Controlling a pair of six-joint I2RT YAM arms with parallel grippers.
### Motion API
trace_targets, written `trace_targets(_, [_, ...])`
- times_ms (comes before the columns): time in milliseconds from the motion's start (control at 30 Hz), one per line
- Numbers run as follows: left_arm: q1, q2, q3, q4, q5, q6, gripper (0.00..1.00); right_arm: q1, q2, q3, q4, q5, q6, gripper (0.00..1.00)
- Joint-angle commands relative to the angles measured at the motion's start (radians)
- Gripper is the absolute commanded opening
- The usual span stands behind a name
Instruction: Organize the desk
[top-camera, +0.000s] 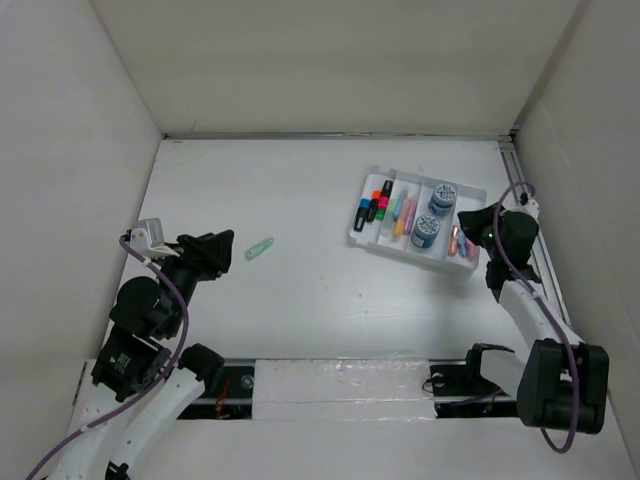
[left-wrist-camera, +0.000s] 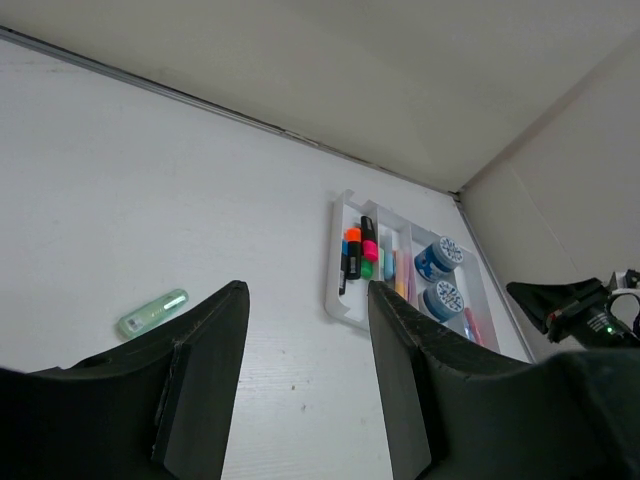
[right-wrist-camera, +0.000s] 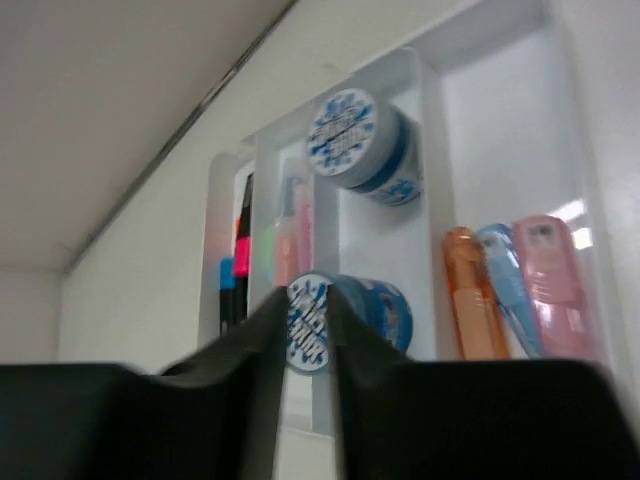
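1. White desk (top-camera: 300, 310) spreads between plain white walls, with both arms bolted at its near edge.
2. Left gripper (left-wrist-camera: 307, 290) hangs high over the desk's left side, fingers apart with nothing between them.
3. Below its tips, not touching, lies a pale green highlighter (top-camera: 259, 248).
4. Right gripper (right-wrist-camera: 305, 300) sits at the right end of the white tray (top-camera: 400, 252), fingers parted by a narrow slit and holding nothing.
5. Ahead of it lie two blue jars (top-camera: 426, 230), and farther left the coloured markers (top-camera: 375, 205).
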Motion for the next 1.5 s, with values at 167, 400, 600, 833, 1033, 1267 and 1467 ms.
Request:
trace_targets(167, [-0.002, 0.011, -0.007, 0.044, -0.002, 0.014, 0.47, 0.558, 0.204, 0.2, 0.156, -0.101, -0.248, 0.08])
trace_targets(400, [-0.002, 0.005, -0.008, 0.041, -0.011, 0.012, 0.47, 0.953, 0.644, 0.666, -0.147, 0.011, -0.578, 0.7])
trace_targets(600, [-0.002, -0.004, -0.007, 0.041, -0.01, 0.014, 0.47, 1.025, 0.914, 1.004, -0.412, 0.109, -0.712, 0.8])
trace_targets(833, [-0.002, -0.004, -0.005, 0.041, -0.01, 0.012, 0.47, 1.1, 1.151, 1.313, -0.631, 0.228, -0.834, 0.82])
trace_targets(1033, [-0.002, -0.003, -0.007, 0.042, -0.002, 0.012, 0.47, 1.129, 1.235, 1.381, -0.631, 0.247, -0.883, 0.84])
trace_targets(1267, [-0.002, -0.006, -0.007, 0.041, -0.002, 0.014, 0.47, 1.129, 1.344, 1.527, -0.665, 0.198, -0.908, 0.9])
trace_targets(1467, [-0.002, -0.004, -0.007, 0.041, -0.002, 0.015, 0.47, 1.129, 1.402, 1.625, -0.664, 0.127, -0.908, 0.9])
